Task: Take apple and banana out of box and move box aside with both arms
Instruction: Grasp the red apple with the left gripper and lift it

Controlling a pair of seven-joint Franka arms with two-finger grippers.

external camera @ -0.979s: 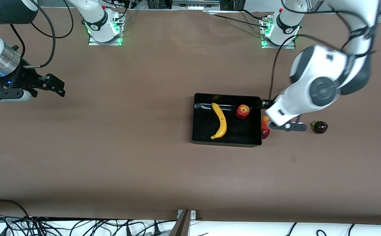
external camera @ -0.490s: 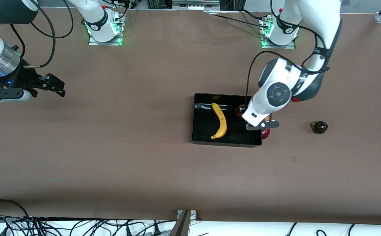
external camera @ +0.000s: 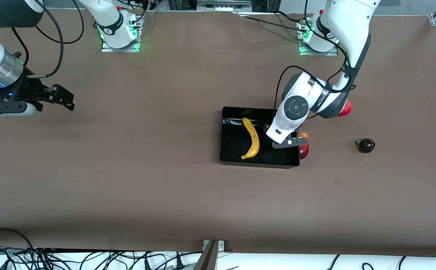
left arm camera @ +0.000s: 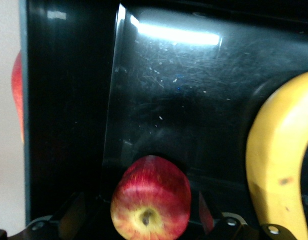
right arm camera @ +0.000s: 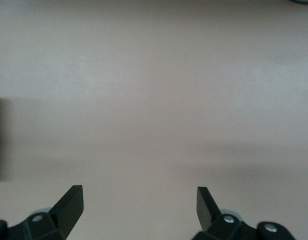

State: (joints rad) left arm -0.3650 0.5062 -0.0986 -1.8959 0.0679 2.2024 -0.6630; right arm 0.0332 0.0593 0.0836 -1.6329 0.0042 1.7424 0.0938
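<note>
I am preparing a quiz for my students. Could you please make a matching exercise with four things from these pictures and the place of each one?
Things:
1. banana
2. apple
3. mango
4. purple fruit

Places:
A. alone on the table, toward the left arm's end
B. on the table, right beside the black tray's outer wall
C. in the tray, under the left end effector
D. in the tray, lying in the open, not under the arm

Pairs: 1-D, 2-C, 3-B, 4-A
</note>
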